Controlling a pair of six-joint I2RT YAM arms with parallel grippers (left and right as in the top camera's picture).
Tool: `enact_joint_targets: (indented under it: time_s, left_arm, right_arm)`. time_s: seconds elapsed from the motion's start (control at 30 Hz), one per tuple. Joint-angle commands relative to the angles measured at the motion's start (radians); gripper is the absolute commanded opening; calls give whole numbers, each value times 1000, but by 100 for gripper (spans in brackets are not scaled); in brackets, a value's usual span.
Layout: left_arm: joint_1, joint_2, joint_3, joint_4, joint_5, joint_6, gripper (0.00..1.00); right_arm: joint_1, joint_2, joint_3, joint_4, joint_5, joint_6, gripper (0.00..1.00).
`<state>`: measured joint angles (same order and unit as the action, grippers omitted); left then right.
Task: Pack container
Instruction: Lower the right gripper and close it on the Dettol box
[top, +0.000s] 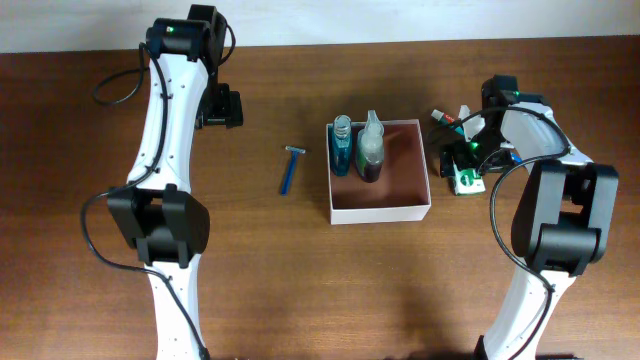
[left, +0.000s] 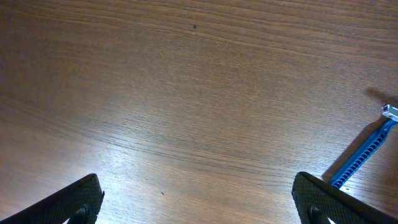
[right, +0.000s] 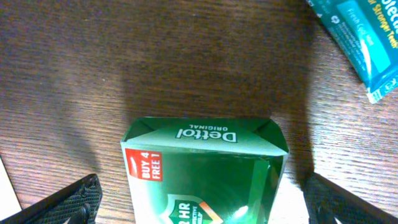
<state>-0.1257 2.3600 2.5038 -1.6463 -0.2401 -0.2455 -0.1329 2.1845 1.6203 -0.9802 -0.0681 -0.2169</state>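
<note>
The container (top: 381, 213), a shallow white box with a reddish-brown inside, sits at the table's middle. A blue bottle (top: 341, 146) and a brown spray bottle (top: 370, 150) stand in its far left corner. A blue razor (top: 290, 170) lies left of the box and also shows in the left wrist view (left: 364, 155). My left gripper (top: 221, 106) (left: 199, 202) is open and empty over bare wood at the far left. My right gripper (top: 468, 160) (right: 199, 202) is open and straddles a green Dettol soap packet (top: 466, 182) (right: 205, 168) right of the box, with gaps on both sides.
A teal sachet (right: 364, 37) lies just beyond the soap packet. A few small toiletries (top: 446, 118) lie near the right arm, right of the box's far corner. The table is brown wood.
</note>
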Motion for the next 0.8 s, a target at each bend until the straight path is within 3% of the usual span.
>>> enact_joint_targets:
  time_s: [0.0,0.63,0.77]
  left_arm:
    - [2,-10,-2,-5,0,12,99]
    - [2,-10,-2,-5,0,12,99]
    - [2,-10,-2,-6,0,12,99]
  right_arm:
    - [2,27,-14,-1,45,8,99]
    - [3,34,-14,5,80,8,100]
    - [3,34,-14,8,80,9,85]
